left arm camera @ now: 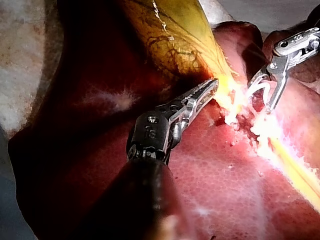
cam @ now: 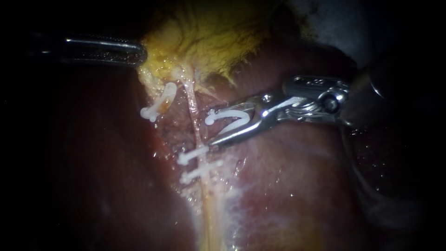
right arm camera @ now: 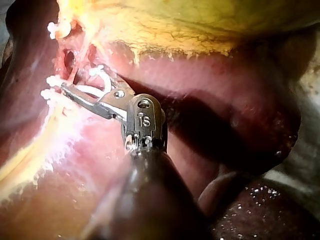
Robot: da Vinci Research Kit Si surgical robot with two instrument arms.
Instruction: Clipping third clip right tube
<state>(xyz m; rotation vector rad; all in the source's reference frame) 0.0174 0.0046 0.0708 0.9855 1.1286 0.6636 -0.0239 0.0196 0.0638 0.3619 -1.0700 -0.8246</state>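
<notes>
Though unclosed, clip (cam: 226,113) in right instrument (cam: 213,128)

Showed a left instrument (left arm camera: 214,84) with a dark, matte shaft, a steel wrist bearing stamped marks and a round pin, and toothed silver jaws. Showed a right instrument (cam: 211,129) of the same bright steel, with a hinge screw, a slotted wrist and slim jaws.

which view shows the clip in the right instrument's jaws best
The endoscope view: the clip shows whole, its legs spread between the right instrument's jaws. The right wrist view shows only part of it past the jaws; the left wrist view loses most of it in glare.
</notes>
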